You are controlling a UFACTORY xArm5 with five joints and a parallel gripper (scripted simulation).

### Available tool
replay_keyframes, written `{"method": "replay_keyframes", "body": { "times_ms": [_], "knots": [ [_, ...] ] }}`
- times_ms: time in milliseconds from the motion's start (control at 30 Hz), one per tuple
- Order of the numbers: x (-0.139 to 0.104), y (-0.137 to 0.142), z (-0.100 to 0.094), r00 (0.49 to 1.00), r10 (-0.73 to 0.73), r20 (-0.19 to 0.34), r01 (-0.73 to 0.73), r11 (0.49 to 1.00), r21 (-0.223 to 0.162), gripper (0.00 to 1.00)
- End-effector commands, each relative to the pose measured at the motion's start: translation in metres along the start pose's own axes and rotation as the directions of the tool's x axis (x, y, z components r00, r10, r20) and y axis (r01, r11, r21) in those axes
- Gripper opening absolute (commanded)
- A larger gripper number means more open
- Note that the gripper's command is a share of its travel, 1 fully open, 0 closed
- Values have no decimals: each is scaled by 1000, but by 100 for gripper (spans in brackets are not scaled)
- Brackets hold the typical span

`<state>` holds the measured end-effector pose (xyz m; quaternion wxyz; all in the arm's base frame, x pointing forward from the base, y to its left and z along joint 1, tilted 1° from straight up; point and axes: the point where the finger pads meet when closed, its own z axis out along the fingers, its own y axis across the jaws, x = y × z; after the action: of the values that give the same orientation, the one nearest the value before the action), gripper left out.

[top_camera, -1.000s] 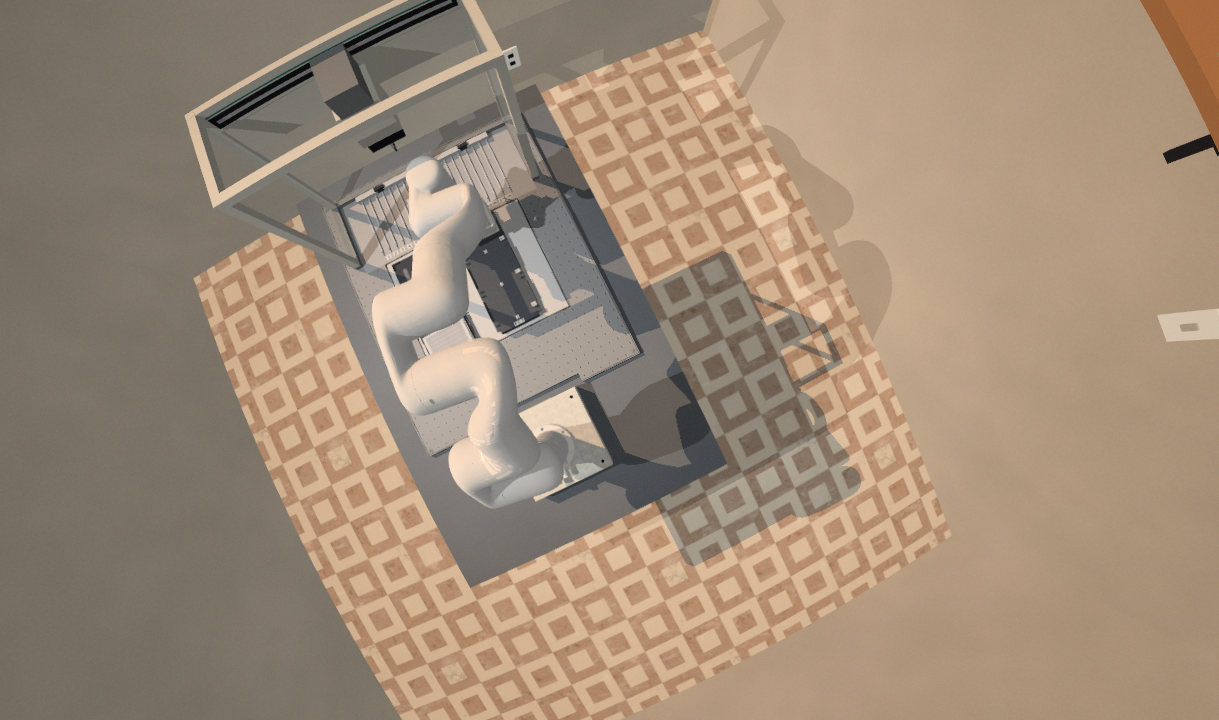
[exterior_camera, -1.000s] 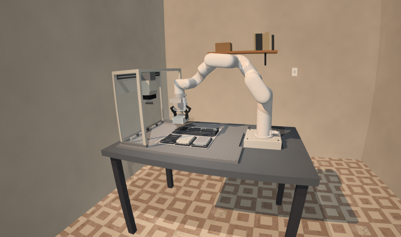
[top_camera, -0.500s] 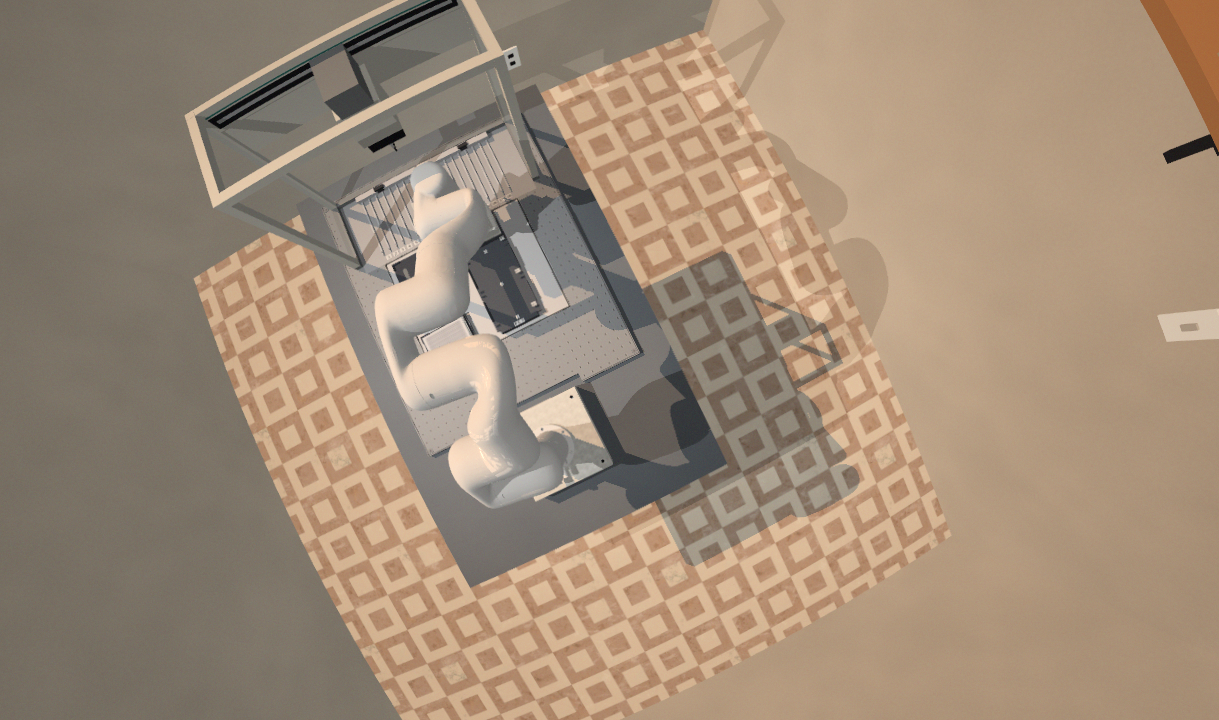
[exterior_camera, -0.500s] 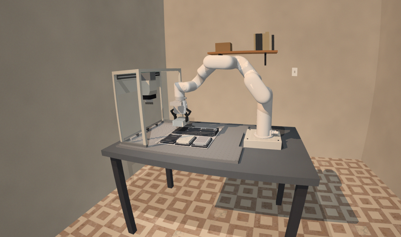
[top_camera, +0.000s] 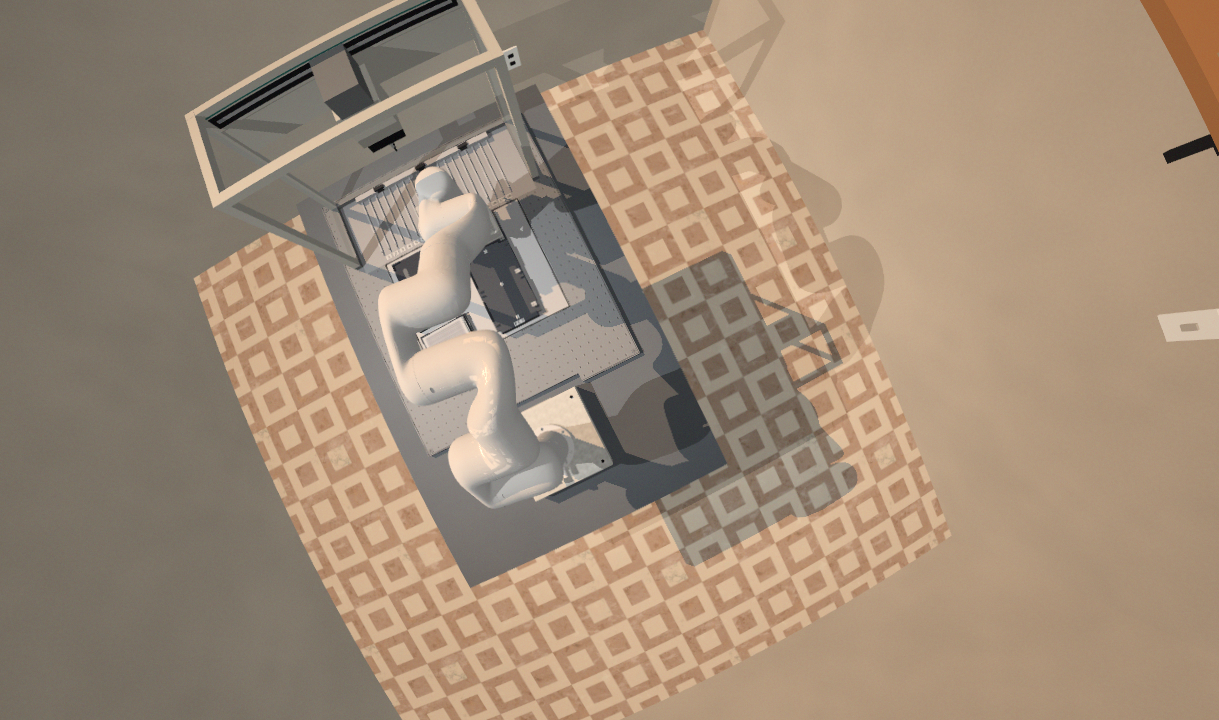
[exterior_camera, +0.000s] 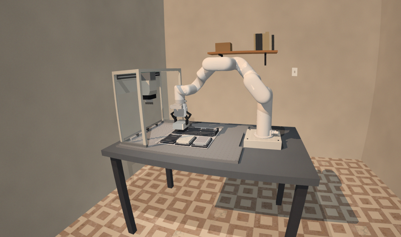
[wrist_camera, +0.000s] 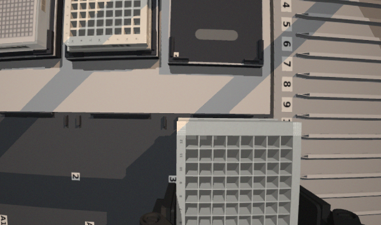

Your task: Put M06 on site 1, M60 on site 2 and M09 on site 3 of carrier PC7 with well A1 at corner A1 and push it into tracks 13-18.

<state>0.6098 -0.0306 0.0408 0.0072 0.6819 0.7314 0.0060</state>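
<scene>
My gripper (exterior_camera: 181,120) (wrist_camera: 231,201) is shut on the pale deep-well block M09 (exterior_camera: 179,125) (wrist_camera: 238,169), fingers on its two long sides. The block hangs low over the site 3 end of the black carrier PC7 (top_camera: 506,291) (exterior_camera: 202,131) (wrist_camera: 69,153); whether it touches is unclear. It hides much of site 3, and its near end is out of the wrist view. Sites 1 and 2 look bare. M60 (exterior_camera: 202,141) (wrist_camera: 12,19) sits on nest S1 and cream M06 (exterior_camera: 186,139) (wrist_camera: 107,43) on S2. Nest S3 (exterior_camera: 169,139) (wrist_camera: 215,50) is empty. The arm hides my gripper in the top view.
The ribbed rails (top_camera: 479,174) (wrist_camera: 350,126) lie beyond the carrier's site 3 end, with the block's edge close to the rib ends. The instrument frame (top_camera: 353,131) (exterior_camera: 139,106) stands around them, with a pipetting head (exterior_camera: 149,85) hanging inside. The pale apron (wrist_camera: 131,90) shows between nests and carrier.
</scene>
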Motion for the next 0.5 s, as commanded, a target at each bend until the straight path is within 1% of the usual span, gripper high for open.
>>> {"method": "replay_keyframes", "body": {
  "times_ms": [0,100,467],
  "knots": [
    [0,2,4,1000,0,-3,0,1000,-5,0],
    [0,2,8,1000,0,-3,0,1000,-5,0],
    [0,2,8,1000,0,-3,0,1000,-5,0]
  ]
}}
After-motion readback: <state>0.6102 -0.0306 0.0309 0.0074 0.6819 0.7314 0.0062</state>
